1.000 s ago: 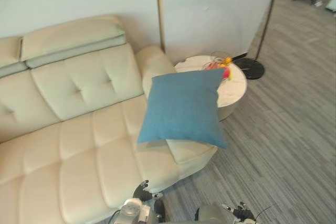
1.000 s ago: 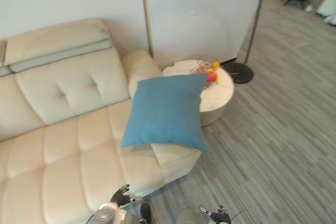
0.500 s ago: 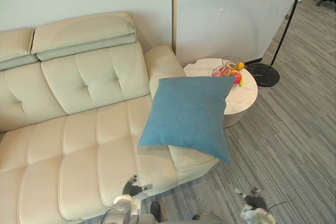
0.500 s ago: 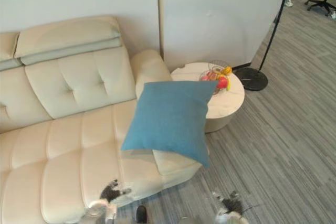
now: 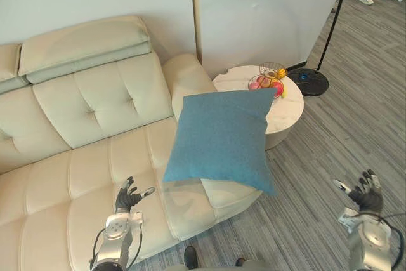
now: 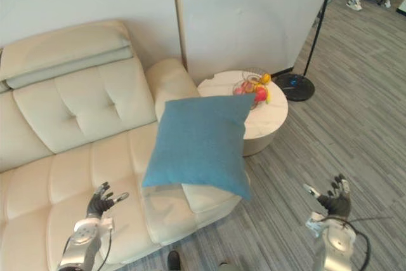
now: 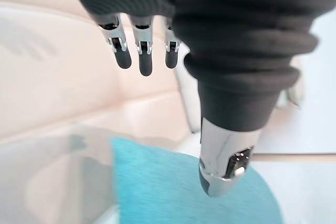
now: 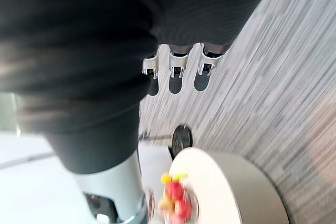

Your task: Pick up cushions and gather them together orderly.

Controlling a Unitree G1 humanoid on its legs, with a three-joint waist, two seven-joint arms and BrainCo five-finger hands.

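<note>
The cream sofa (image 5: 95, 106) was cut off at left. A blue cushion (image 5: 222, 138) leaned at its seat end, covering part of the round side table (image 5: 288, 109). The left hand (image 5: 127, 198) over the seat and right hand (image 5: 365, 191) over carpet (image 5: 342, 131) were spread, empty.

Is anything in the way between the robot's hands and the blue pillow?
Nothing visible. Only the sofa seat lies between the left hand and the blue cushion, and only floor between the right hand and it. Both hands are open.

lounge corner: cream sofa (image 5: 95, 157), round side table (image 5: 288, 109), partition panels (image 5: 266, 11).
</note>
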